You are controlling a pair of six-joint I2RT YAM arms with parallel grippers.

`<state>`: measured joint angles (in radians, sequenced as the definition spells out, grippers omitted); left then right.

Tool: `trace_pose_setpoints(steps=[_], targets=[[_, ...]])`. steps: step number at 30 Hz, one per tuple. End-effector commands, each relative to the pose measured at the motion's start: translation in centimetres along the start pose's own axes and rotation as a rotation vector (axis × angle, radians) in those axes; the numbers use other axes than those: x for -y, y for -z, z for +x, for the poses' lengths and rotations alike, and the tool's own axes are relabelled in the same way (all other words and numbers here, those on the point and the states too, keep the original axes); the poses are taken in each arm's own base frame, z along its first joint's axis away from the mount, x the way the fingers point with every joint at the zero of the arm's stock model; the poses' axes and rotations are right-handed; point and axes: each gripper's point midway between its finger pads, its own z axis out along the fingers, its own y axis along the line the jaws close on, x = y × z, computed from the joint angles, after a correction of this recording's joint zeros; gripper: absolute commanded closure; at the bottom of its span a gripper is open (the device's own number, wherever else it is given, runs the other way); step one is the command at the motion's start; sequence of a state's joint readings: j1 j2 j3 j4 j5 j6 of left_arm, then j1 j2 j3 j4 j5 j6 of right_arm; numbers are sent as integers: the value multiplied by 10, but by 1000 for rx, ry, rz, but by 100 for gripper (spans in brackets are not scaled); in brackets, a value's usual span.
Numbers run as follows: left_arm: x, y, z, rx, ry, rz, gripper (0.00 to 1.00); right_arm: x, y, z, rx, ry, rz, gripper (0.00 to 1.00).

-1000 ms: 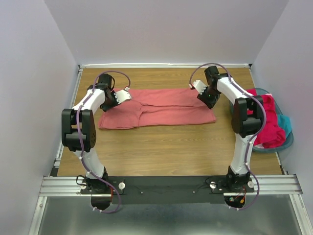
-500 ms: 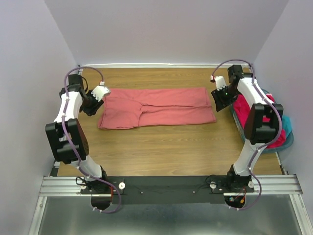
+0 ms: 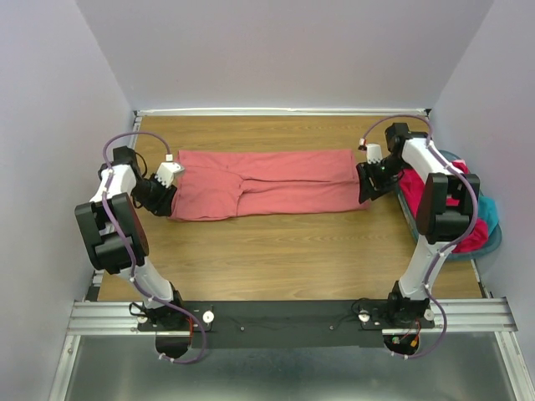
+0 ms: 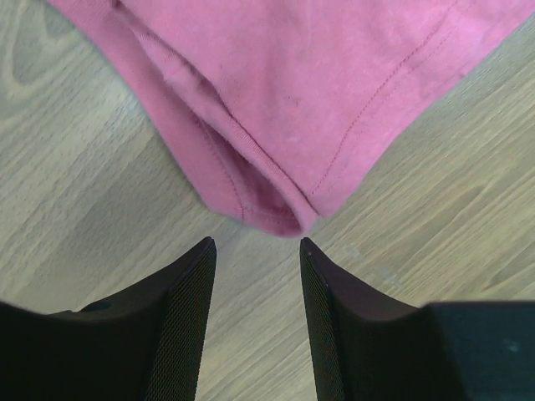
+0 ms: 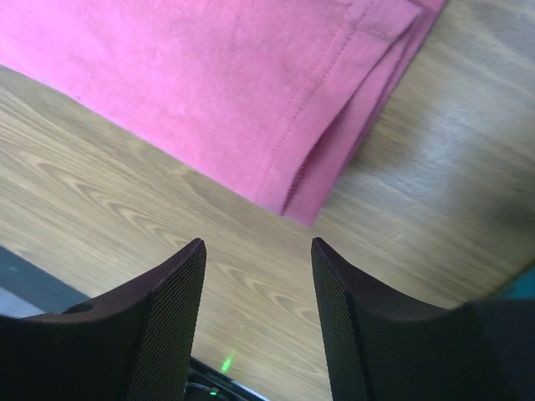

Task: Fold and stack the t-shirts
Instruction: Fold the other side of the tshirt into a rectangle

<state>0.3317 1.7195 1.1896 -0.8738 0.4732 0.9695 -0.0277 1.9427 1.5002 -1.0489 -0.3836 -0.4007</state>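
The wooden table (image 3: 276,251) is filling the floor of a plain booth, with pale lilac walls (image 3: 276,50) rising on three sides and a metal rail (image 3: 284,311) running along the near edge where both arms are bolted.

The salmon-pink t-shirt (image 3: 267,184) is lying flat on the far half of the table, folded into a long band. Its long axis is running left to right, parallel to the back wall, with one short end pointing at the left wall and the other at the right. The left end is hanging a little nearer to the rail than the right end.

The left gripper (image 4: 257,244) is hovering low at the near left corner of the band, its jaws standing apart with only bare wood between them and the stitched, doubled corner lying just ahead of the tips. The right gripper (image 5: 258,244) is doing likewise at the near right corner, jaws apart and gripping nothing, the layered hem just beyond them.

At the right edge of the table the teal basket (image 3: 495,242) is holding a magenta-red t-shirt (image 3: 468,227) and a teal t-shirt (image 3: 487,209). The right arm is covering part of that heap, so how many garments are in it is hard to tell.
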Motion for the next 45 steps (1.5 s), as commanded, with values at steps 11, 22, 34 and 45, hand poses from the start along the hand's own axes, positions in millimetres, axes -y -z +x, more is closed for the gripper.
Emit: trace_pose_setpoints(steps=[11,22,34,45], targets=[[9,-2,-11,68,-12,58,44,-7,1,21,3,-42,-25,37],[12,-11,2,32,-24,71,44,8,10,0,40,-94,-9,36],[8,-19,1,37,-11,86,44,21,-8,-27,40,-176,-40,38],[13,-23,4,40,-12,104,45,7,-20,-9,-2,-217,-108,48]])
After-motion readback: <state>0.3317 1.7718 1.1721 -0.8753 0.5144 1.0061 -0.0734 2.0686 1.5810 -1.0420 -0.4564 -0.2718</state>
